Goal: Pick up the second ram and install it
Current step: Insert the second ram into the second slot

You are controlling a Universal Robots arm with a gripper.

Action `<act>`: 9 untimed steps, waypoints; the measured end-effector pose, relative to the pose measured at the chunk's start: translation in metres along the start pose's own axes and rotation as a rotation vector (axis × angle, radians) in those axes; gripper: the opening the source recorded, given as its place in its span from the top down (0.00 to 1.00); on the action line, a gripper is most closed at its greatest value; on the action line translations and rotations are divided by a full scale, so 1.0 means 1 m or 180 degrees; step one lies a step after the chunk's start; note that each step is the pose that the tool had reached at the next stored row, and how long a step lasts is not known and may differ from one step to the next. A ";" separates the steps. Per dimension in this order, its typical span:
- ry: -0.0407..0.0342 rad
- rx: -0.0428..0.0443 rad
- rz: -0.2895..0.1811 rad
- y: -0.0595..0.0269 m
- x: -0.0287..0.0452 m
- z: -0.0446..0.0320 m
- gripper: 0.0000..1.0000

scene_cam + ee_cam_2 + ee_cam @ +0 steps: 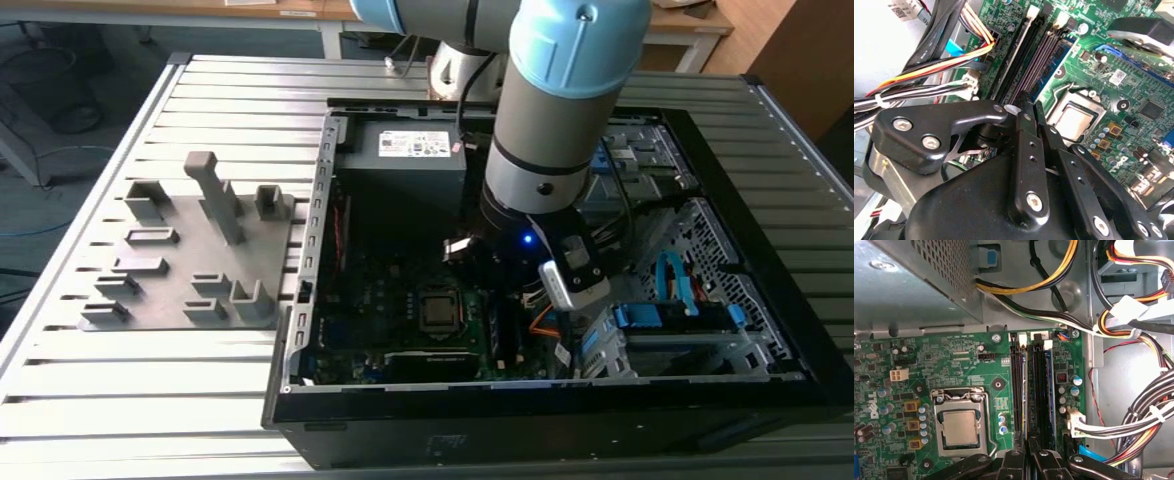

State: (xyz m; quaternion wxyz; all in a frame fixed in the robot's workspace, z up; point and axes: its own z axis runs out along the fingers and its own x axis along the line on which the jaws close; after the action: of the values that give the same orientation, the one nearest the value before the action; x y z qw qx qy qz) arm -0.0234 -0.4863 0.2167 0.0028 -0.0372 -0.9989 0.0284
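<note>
My gripper [505, 290] reaches down into the open computer case [307, 330], right over the memory slots [1040, 390] beside the processor socket [959, 427]. Both wrist views show its black fingers [1013, 460] drawn close together. The second ram [1025, 390] appears edge-on as a thin blue-green strip. It runs from between the fingertips along one slot, low against the motherboard. Its far end reaches the slot's white latch. The gripper [1026, 102] hides the near half of the slots [1041, 60].
The grey power supply [407, 155] lies just beyond the slots. Bundled cables [1149, 410] crowd the side away from the socket. Blue drive-bay clips [667, 315] stand at the exterior view's right. A grey parts fixture [187, 260] rests on the slatted table beside the case.
</note>
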 end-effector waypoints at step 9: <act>0.0000 0.0001 0.0000 0.0025 0.0002 0.0032 0.86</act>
State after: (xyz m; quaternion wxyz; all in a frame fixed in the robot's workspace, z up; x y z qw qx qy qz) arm -0.0234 -0.4839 0.2134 0.0028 -0.0372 -0.9989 0.0285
